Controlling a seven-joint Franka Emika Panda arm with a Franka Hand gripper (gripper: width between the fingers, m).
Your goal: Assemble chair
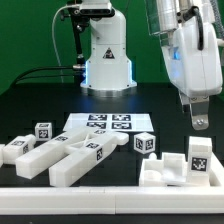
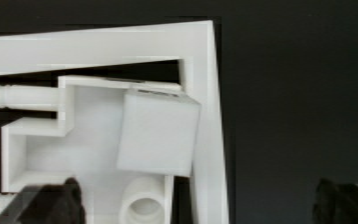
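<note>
Several white chair parts [image 1: 62,152] with square tags lie in a cluster at the exterior view's left. Another blocky white chair part [image 1: 186,165], tagged on its front side, stands at the front right. My gripper [image 1: 198,120] hangs just above that part, apart from it and open. In the wrist view the same part [image 2: 91,135] shows its stepped body and a round peg [image 2: 5,96]. My gripper [image 2: 197,205] has one dark fingertip [image 2: 44,204] on each side. The jaws stand wide, with a dark gap beside the part, and hold nothing.
The marker board [image 1: 100,122] lies flat mid-table. Two small tagged cubes [image 1: 146,143] [image 1: 43,130] stand near it. A white rail [image 1: 100,206] runs along the front edge, and its corner [image 2: 204,70] frames the part in the wrist view. The robot base [image 1: 105,55] stands behind.
</note>
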